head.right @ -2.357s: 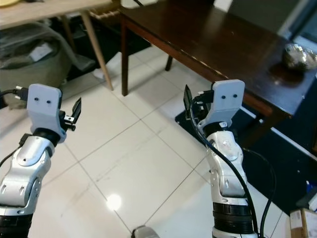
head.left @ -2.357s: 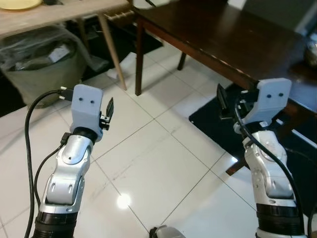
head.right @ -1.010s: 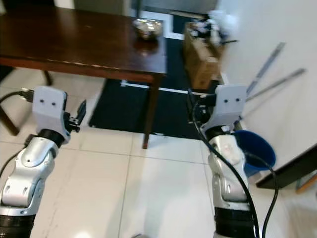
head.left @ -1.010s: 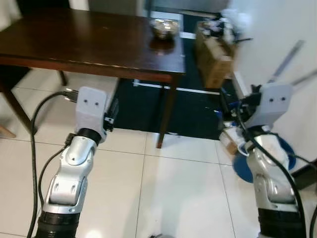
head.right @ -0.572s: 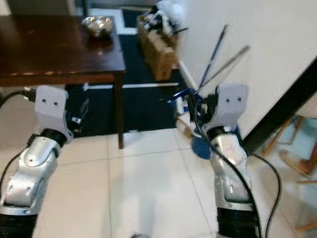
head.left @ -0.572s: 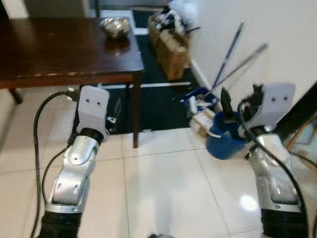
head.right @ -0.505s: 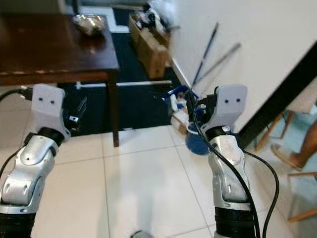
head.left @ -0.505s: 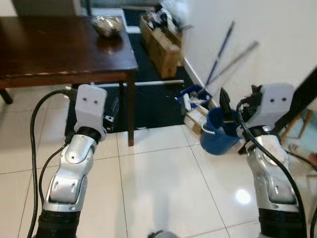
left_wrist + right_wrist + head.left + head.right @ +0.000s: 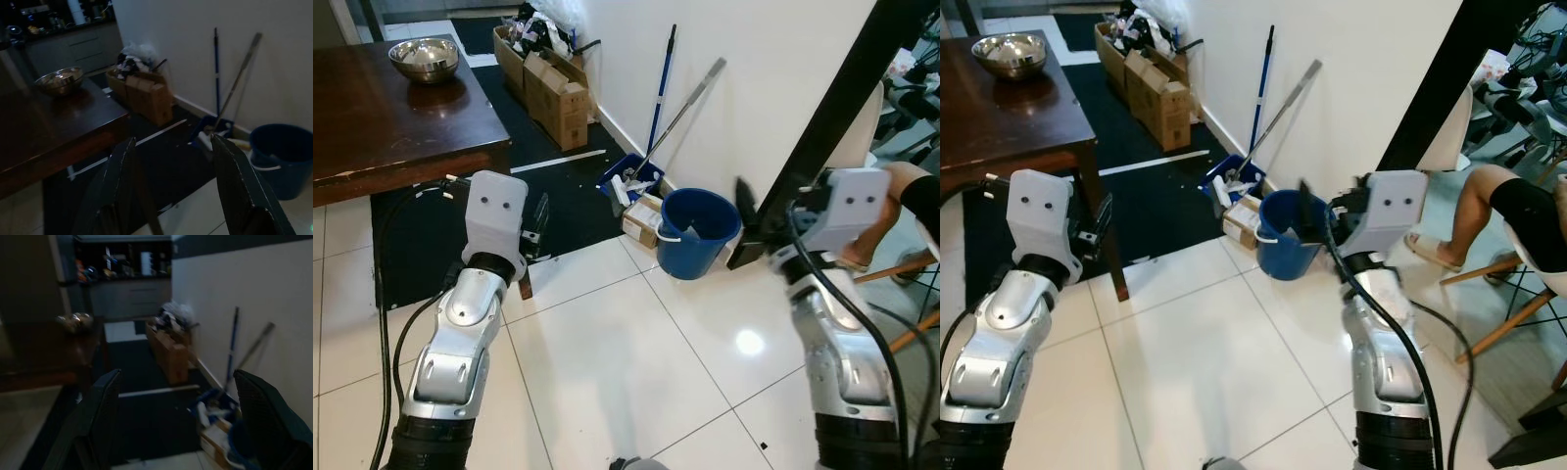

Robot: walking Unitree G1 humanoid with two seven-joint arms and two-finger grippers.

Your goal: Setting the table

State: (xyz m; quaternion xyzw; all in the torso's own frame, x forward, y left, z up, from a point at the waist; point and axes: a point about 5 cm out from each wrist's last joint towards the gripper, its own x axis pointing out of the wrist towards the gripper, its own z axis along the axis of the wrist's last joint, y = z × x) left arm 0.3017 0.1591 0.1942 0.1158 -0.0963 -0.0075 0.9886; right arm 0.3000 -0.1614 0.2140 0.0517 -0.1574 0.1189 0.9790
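Left eye view: both arms raised over white tiled floor (image 9: 636,362), beside a dark wooden table (image 9: 382,117).
Left gripper (image 9: 171,186) and right gripper (image 9: 178,423) each hold their fingers spread wide, empty. A metal bowl (image 9: 423,59) sits on the table's far end; a blue bucket (image 9: 697,233) stands by the wall.
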